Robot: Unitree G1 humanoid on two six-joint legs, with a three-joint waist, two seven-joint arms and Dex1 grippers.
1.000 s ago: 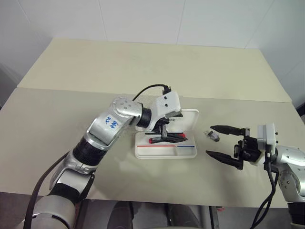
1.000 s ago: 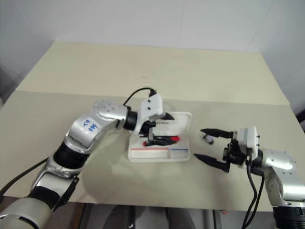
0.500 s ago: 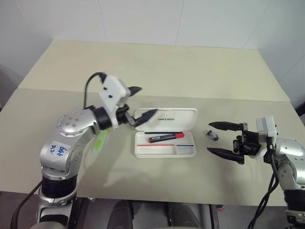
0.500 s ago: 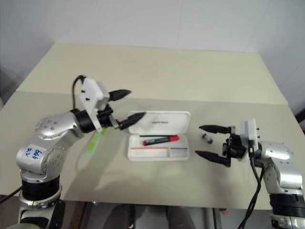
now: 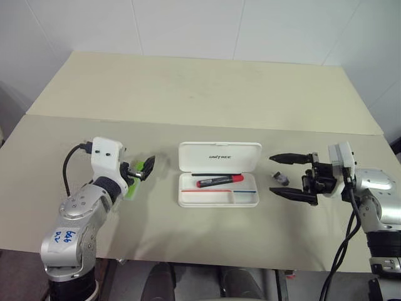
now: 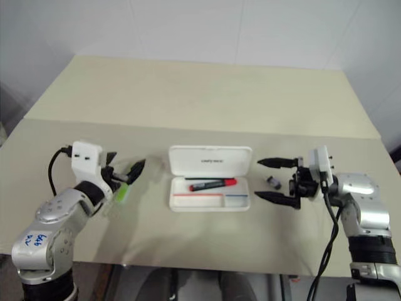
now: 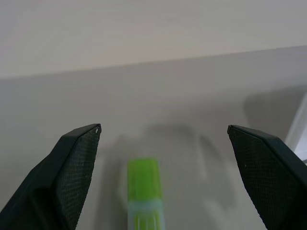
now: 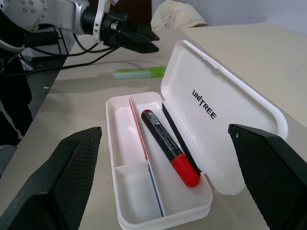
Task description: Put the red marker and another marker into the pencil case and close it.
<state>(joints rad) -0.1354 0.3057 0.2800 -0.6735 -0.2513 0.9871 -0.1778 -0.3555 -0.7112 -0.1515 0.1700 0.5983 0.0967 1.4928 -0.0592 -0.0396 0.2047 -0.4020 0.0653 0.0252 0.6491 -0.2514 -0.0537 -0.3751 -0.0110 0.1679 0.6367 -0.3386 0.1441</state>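
A: Where does the pencil case [image 5: 218, 174] sit?
B: Near the middle of the beige table [image 5: 207, 88], lid laid back toward twelve o'clock with "UNITREE" printed on it; the tray lies at six o'clock of the lid, a red and blue stripe running along its floor.

A: And the red marker [image 5: 218, 181]?
B: Inside the tray already, lying lengthwise just below the hinge, red cap toward three o'clock, black end toward nine; a thin dark line lies beside it against the hinge, too slim to name.

A: The other one?
B: The lime-green highlighter [image 5: 133, 187] lies flat on the table at nine o'clock of the case, well apart from it; the left gripper [image 5: 141, 170] hangs over it, fingers spread wide, nothing between them; in the left wrist view the highlighter's end shows between the two black fingers [image 7: 72, 167], touching neither.

A: The right side?
B: The right gripper [image 5: 290, 177] hangs at three o'clock of the case, pointing at it, fingers wide apart and empty; a small dark grey object [image 5: 280, 178] lies on the table between them; whether they touch it I cannot tell.
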